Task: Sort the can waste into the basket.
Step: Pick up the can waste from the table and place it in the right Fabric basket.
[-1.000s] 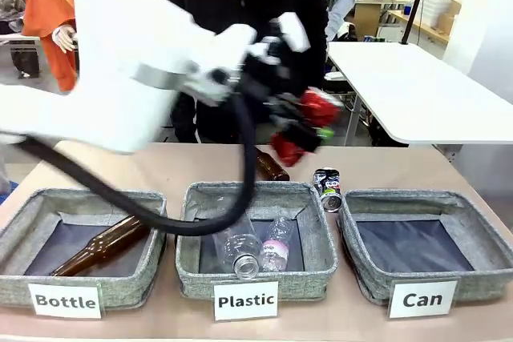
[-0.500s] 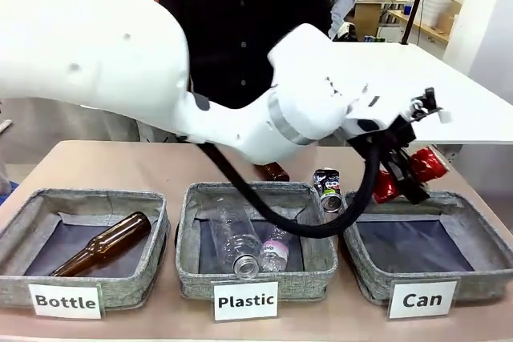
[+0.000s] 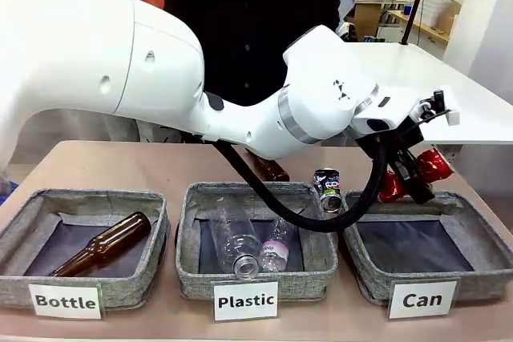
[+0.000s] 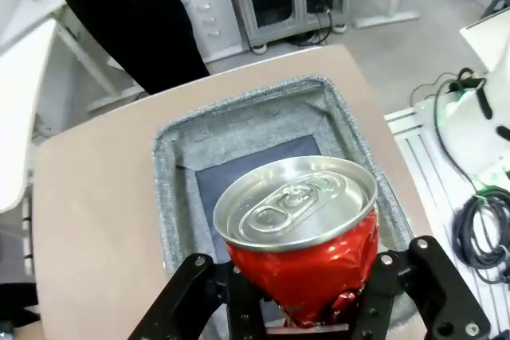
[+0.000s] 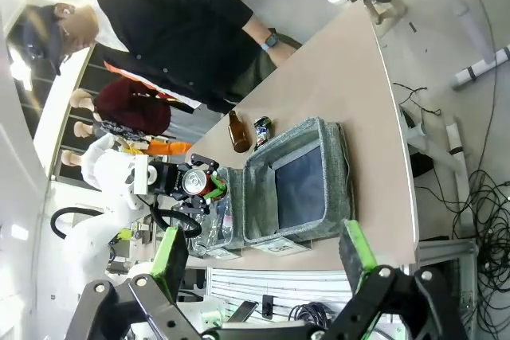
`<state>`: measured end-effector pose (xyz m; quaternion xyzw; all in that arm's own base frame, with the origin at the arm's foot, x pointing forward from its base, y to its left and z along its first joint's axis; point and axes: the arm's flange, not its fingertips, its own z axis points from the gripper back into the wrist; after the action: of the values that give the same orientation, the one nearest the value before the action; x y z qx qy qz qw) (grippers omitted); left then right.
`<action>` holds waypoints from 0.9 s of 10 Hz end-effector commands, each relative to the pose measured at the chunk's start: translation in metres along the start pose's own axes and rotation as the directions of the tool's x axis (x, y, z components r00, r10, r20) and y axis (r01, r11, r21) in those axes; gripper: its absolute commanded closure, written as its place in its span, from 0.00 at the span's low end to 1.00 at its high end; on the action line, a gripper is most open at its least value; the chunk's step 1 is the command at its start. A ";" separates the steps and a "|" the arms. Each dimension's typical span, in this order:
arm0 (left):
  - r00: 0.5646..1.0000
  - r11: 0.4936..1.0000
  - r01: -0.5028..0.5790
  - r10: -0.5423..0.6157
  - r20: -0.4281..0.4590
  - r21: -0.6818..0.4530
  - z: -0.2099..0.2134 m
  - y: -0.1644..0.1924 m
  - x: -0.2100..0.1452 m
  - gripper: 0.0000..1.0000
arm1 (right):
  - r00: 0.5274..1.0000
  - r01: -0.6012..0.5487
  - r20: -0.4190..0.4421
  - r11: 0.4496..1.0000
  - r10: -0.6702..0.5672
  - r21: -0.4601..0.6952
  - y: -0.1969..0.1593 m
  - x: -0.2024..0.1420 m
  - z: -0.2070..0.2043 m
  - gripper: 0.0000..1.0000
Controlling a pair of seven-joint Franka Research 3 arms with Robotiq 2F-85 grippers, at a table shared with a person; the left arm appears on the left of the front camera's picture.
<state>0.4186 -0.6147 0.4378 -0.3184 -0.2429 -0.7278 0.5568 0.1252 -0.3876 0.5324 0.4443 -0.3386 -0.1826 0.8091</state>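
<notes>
Looking across the table, we see the left gripper (image 3: 414,182) reaching over from the left, clamped tight on the red can (image 3: 435,164) and holding it in the air above the basket labelled "Can" (image 3: 473,287). From this side the can's long axis slants, one end raised toward the right and the other lower toward the left, with the black fingers crossing its middle.

From the left wrist we look down on the left gripper (image 4: 303,280) pinching the crumpled lower body of the red can (image 4: 307,256). Its silver lid and pull tab face up at the camera, so the long axis runs roughly across the fingers. Beneath it we see the grey basket (image 4: 239,109) with its dark base.

We find the black and silver can (image 3: 327,190) lying on the table just beside the basket's far left corner, its long axis running near to far, one end toward us.

On the right wrist camera, the right gripper (image 5: 261,248) stands spread wide with nothing between its green pads.
</notes>
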 end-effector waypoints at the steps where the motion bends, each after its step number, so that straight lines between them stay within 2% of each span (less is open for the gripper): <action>1: 1.000 0.998 0.021 -0.022 -0.014 -0.056 -0.008 0.001 -0.003 0.95 | 1.000 0.013 0.016 1.000 -0.013 -0.009 0.004 -0.003 0.005 0.00; 4: 0.999 0.998 0.040 -0.038 0.031 -0.053 -0.010 -0.002 0.000 0.06 | 1.000 0.013 0.016 1.000 -0.013 -0.009 0.004 -0.003 0.005 0.00; 5: 0.998 0.998 0.042 -0.039 0.042 -0.055 -0.011 -0.003 0.000 0.00 | 1.000 0.013 0.016 1.000 -0.013 -0.009 0.004 -0.003 0.005 0.00; 7: 0.998 0.996 0.049 -0.046 0.043 -0.069 -0.009 -0.004 0.002 0.00 | 1.000 0.013 0.016 1.000 -0.013 -0.009 0.004 -0.003 0.005 0.00; 8: 0.998 0.996 0.055 -0.052 0.047 -0.074 -0.009 -0.006 0.003 0.03 | 1.000 0.013 0.016 1.000 -0.013 -0.009 0.004 -0.003 0.005 0.00; 9: 0.997 0.996 0.059 -0.055 0.057 -0.071 -0.007 -0.009 0.003 0.00 | 1.000 0.013 0.016 1.000 -0.013 -0.009 0.004 -0.003 0.005 0.00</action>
<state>0.4087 -0.6236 0.4311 -0.3341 -0.2336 -0.7430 0.5309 0.1251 -0.3877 0.5324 0.4442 -0.3387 -0.1828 0.8090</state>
